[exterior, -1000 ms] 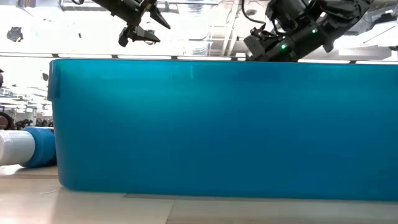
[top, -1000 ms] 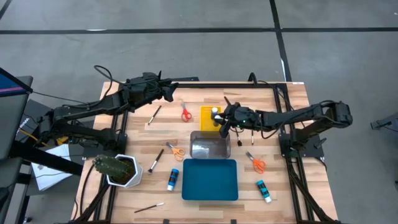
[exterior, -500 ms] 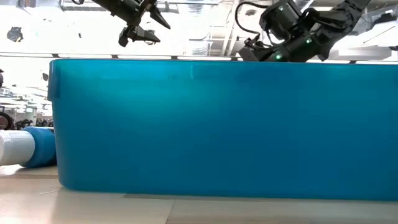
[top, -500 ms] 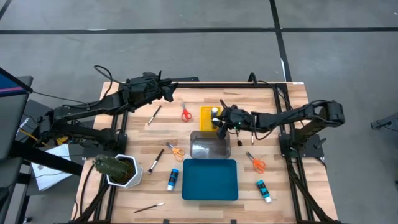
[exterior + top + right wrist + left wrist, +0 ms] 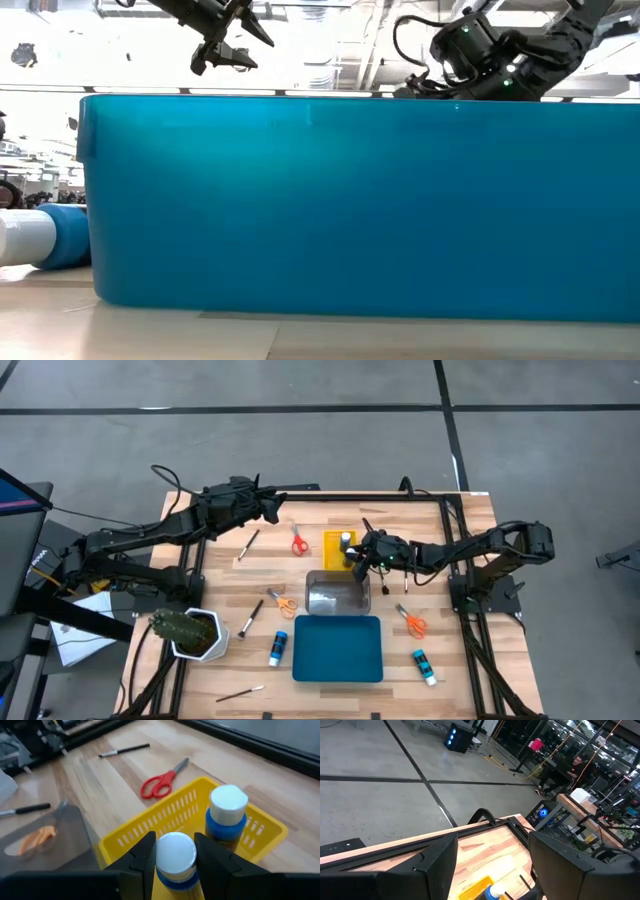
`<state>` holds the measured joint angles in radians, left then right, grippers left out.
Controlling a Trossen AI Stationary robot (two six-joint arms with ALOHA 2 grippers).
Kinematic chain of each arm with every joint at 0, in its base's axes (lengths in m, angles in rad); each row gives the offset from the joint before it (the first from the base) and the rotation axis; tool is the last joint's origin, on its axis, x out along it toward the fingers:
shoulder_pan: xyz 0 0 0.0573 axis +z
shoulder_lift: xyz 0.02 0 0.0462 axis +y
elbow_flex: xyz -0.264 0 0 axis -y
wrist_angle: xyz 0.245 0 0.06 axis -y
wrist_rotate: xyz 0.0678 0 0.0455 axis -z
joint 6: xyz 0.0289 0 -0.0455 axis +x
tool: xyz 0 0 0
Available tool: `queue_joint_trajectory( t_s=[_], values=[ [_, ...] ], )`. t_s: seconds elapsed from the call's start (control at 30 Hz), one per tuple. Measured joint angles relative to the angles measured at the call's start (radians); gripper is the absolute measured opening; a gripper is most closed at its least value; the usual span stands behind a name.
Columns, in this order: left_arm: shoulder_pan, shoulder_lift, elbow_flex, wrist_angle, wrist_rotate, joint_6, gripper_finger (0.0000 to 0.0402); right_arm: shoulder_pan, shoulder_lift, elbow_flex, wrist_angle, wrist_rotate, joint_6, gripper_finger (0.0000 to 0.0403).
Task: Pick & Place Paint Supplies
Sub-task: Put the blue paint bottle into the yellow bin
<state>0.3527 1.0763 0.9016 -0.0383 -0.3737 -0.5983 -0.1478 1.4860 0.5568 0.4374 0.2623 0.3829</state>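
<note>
Left gripper [image 5: 272,508], spread open and empty, hovers over the table's far left. Right gripper [image 5: 172,851] clasps a blue bottle [image 5: 175,860] over the yellow tray [image 5: 150,822], beside a second bottle [image 5: 227,817] standing inside. Placing step; next, lower and release. No legible labels.

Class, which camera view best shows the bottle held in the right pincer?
The right wrist view: the held bottle sits close between the right pincer, over the yellow tray. High view shows specks; low view shows nothing of it, and left wrist view only a bottle top at the bottom edge.
</note>
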Motion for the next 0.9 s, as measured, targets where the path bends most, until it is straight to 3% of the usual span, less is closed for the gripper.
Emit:
queue_joint_trajectory(
  t_s=[0.6, 0.9],
  values=[
    [0.0, 0.0, 0.0, 0.0, 0.0, 0.0, 0.0237, -0.026, 0.0, -0.001, 0.005, -0.06, -0.042, 0.0105],
    [0.0, 0.0, 0.0, 0.0, 0.0, 0.0, 0.0237, -0.026, 0.0, -0.001, 0.032, -0.063, -0.042, 0.0196]
  ],
)
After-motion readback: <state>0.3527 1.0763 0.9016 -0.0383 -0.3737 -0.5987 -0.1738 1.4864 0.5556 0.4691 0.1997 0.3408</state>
